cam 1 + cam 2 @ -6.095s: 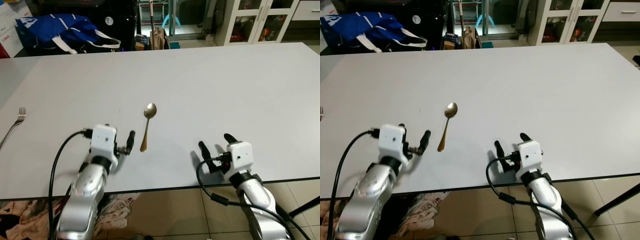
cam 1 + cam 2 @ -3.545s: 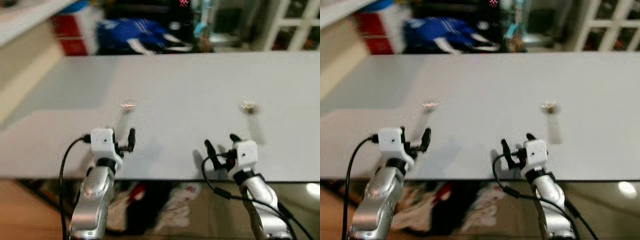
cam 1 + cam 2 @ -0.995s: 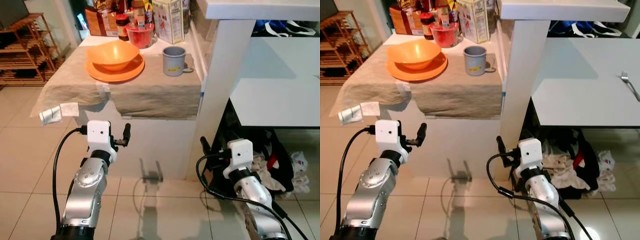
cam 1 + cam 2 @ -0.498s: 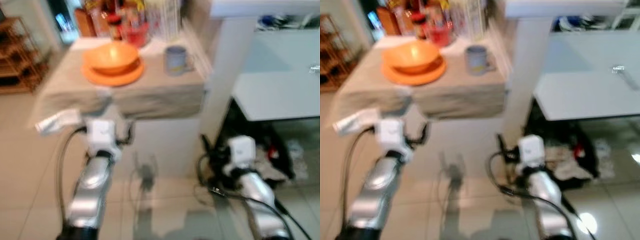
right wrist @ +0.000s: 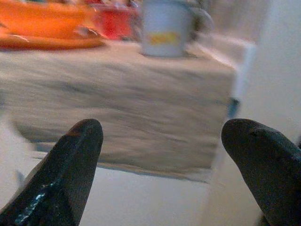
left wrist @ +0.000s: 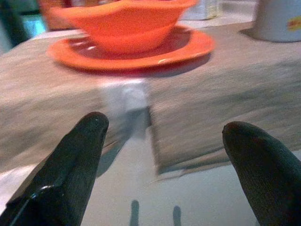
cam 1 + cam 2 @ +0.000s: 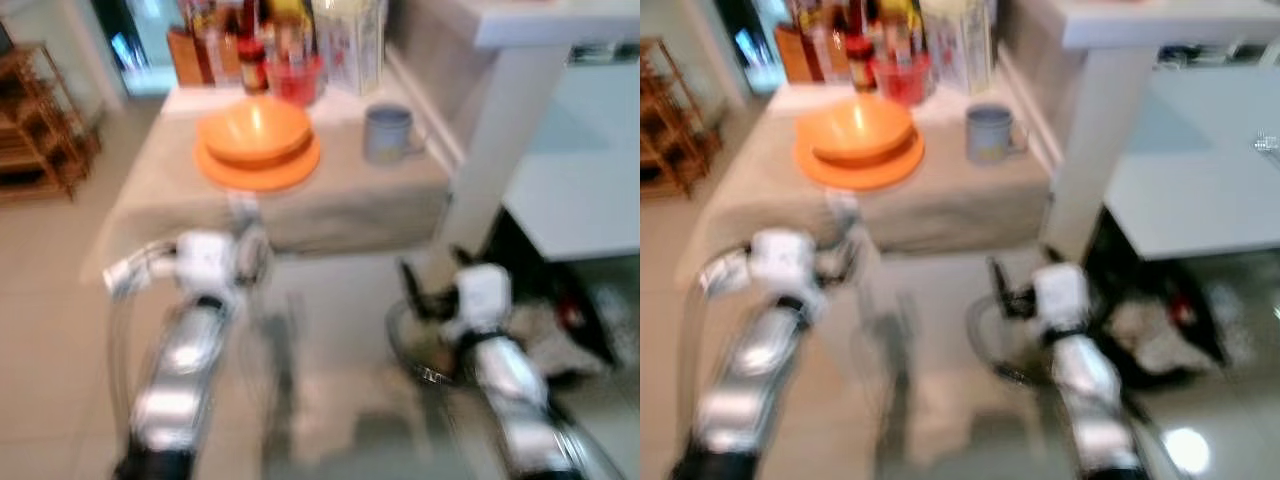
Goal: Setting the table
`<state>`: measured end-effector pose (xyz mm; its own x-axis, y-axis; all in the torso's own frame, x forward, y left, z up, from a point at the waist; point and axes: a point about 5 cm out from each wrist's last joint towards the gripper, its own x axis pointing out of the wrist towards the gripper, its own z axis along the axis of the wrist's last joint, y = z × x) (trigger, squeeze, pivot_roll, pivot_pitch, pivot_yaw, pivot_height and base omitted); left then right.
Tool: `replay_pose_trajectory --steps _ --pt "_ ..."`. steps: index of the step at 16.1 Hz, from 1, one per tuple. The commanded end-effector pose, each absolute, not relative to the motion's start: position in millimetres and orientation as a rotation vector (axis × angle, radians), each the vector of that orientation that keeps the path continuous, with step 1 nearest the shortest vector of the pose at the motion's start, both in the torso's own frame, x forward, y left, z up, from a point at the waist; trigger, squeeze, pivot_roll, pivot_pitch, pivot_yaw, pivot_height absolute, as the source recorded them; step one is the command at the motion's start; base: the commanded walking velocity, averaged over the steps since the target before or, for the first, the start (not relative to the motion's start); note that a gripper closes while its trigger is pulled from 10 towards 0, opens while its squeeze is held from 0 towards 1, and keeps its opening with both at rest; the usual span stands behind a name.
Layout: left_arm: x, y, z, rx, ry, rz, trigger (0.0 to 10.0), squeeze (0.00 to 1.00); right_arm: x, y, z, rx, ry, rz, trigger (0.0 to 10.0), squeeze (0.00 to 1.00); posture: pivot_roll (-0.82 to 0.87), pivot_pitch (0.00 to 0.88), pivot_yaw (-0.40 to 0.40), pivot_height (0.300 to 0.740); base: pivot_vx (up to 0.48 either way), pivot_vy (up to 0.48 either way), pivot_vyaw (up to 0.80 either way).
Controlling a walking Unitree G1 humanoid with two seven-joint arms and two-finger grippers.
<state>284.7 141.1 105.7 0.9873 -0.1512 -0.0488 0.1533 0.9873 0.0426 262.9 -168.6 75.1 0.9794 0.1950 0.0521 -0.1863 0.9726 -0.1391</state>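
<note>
Here the robot faces a low tabletop (image 7: 300, 215) draped with a beige cloth, and the head views are blurred. On it an orange bowl (image 7: 255, 128) sits in an orange plate (image 7: 258, 163), with a grey mug (image 7: 388, 134) beside them toward the robot's right and bottles and a carton (image 7: 958, 40) crowded behind. The left tool (image 6: 164, 155) hangs in front of the cloth's edge, below the plate, its two black fingers (image 6: 70, 174) spread wide with nothing between them. The right tool (image 5: 162, 162) hangs lower on the right, its fingers (image 5: 66, 174) likewise spread and empty, pointed at the cloth below the mug (image 5: 164, 29). The white dining table (image 7: 1200, 190) lies off to the right, beyond a white post.

Judged from this, the dishes are yet to be picked up. The loose cloth is the main hazard: a finger catching its hanging edge could drag plate, bowl and mug toward the drop. Lifting the plate alone could let the bowl slide, and reaching too far risks knocking the bottles behind
</note>
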Motion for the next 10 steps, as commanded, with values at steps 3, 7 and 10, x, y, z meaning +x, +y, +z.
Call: replay_pose_trajectory --steps 3,7,10 --pt "287.4 154.5 109.1 0.081 0.038 -0.106 10.0 0.0 266.4 -157.5 78.5 -0.138 -0.078 0.224 10.0 0.0 -0.1 0.0 0.055 0.736 0.48 0.0 -0.41" --pt "289.3 155.0 116.7 0.081 0.02 -0.1 10.0 0.0 265.7 -157.1 79.0 -0.141 -0.075 0.229 10.0 0.0 -0.1 0.0 0.054 0.736 0.0 0.0 0.0" --pt "294.6 158.0 129.0 0.066 -0.011 -0.083 10.0 0.0 263.7 -155.9 78.4 -0.143 -0.073 0.233 10.0 0.0 -0.1 0.0 0.055 0.736 0.0 0.0 0.0"
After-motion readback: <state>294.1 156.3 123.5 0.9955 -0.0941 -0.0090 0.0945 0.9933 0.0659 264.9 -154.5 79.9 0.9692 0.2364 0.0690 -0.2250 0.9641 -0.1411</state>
